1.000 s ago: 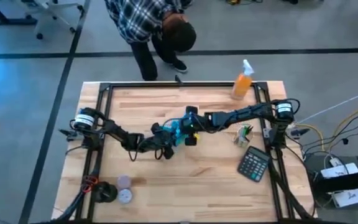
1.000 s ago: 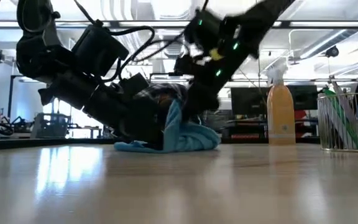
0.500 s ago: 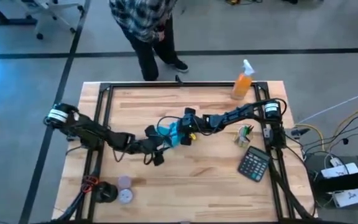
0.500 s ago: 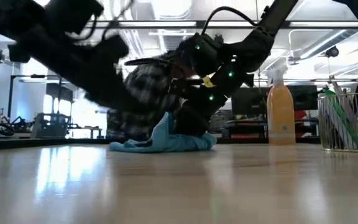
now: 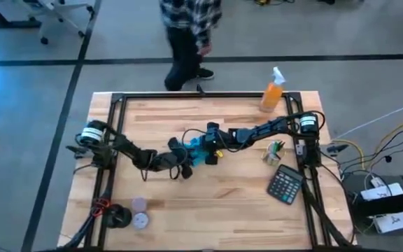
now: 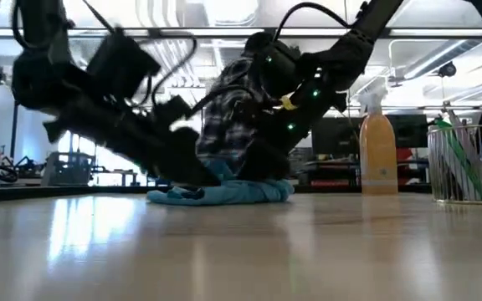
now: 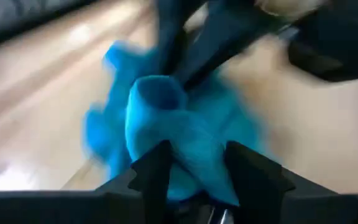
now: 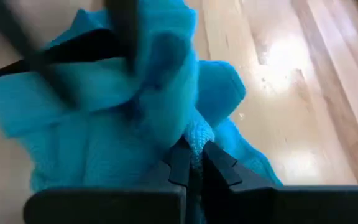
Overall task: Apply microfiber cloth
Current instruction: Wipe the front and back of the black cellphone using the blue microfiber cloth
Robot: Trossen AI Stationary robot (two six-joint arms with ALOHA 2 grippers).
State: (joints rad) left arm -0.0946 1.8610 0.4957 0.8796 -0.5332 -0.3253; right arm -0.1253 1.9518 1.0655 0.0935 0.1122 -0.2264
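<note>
The microfiber cloth (image 5: 196, 145) is a bunched turquoise heap lying low on the wooden table's middle (image 6: 233, 194). My left gripper (image 5: 183, 159) reaches in from the table's left and is shut on the cloth's near-left part (image 7: 194, 171). My right gripper (image 5: 203, 148) comes from the table's right and is shut on the cloth's right part (image 8: 192, 163). The two grippers nearly meet over the heap. What lies under the cloth is hidden. My left gripper pinches a raised fold of the cloth (image 7: 191, 149) between its two fingers (image 7: 153, 169), slanting down from the table's left. The rest of the cloth lies slack on the table. My right gripper pinches a thin ridge of cloth (image 8: 194, 137) between its nearly closed fingers (image 8: 180, 158), slanting down from the table's right. The cloth spreads out slack beyond the fingers and rests on the table.
An orange spray bottle (image 5: 273, 91) stands at the far right, with a mesh pen cup (image 5: 275, 150) and a calculator (image 5: 286, 184) on the right. Round objects (image 5: 140, 213) lie near left. A person (image 5: 191, 28) stands beyond the far edge.
The cloth's raised peak has come down, and the heap now lies low and flat on the table. My left arm has swung out toward the table's left and back, its gripper staying at the cloth. The person behind the table has straightened up.
</note>
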